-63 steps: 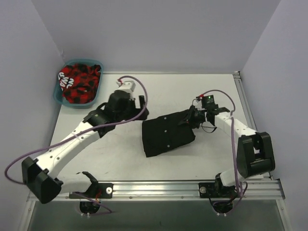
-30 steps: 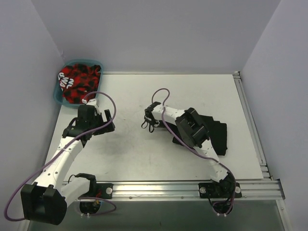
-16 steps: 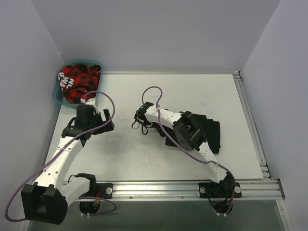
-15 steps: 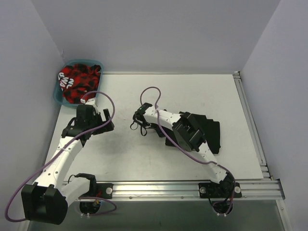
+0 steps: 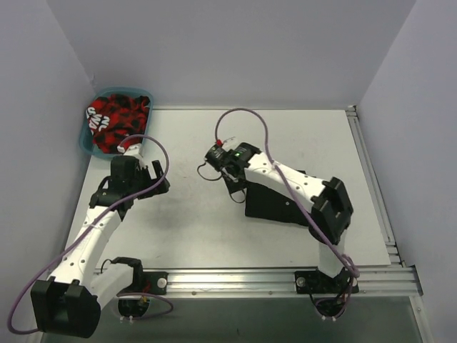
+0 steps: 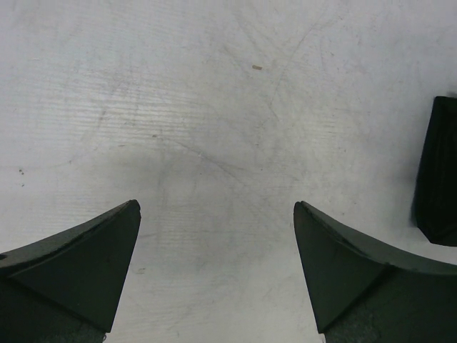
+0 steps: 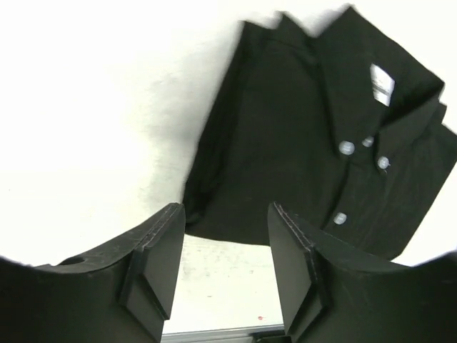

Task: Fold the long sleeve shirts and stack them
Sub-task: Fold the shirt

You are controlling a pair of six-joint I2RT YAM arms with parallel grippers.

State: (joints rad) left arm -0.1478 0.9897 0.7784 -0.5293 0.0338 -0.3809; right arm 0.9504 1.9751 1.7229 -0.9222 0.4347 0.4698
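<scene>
A black long sleeve shirt point(image 5: 275, 204) lies folded on the white table point(image 5: 193, 229), right of centre. The right wrist view shows its collar, white label and pale buttons point(image 7: 300, 143). My right gripper point(image 5: 234, 183) hovers at the shirt's left edge. It is open point(image 7: 225, 243), with only bare table and the shirt's edge between its fingers. My left gripper point(image 5: 163, 179) stays wide open point(image 6: 216, 214) above bare table to the left, holding nothing.
A teal basket point(image 5: 87, 143) at the back left corner holds red-and-black cloth point(image 5: 118, 121). A dark shape point(image 6: 439, 171) shows at the right edge of the left wrist view. A metal rail point(image 5: 235, 280) runs along the near table edge.
My right gripper has gone from shut to open, and its arm has swung its elbow in to the left. The shirt now lies partly under my right arm, a little further right. The left arm has moved left and down.
</scene>
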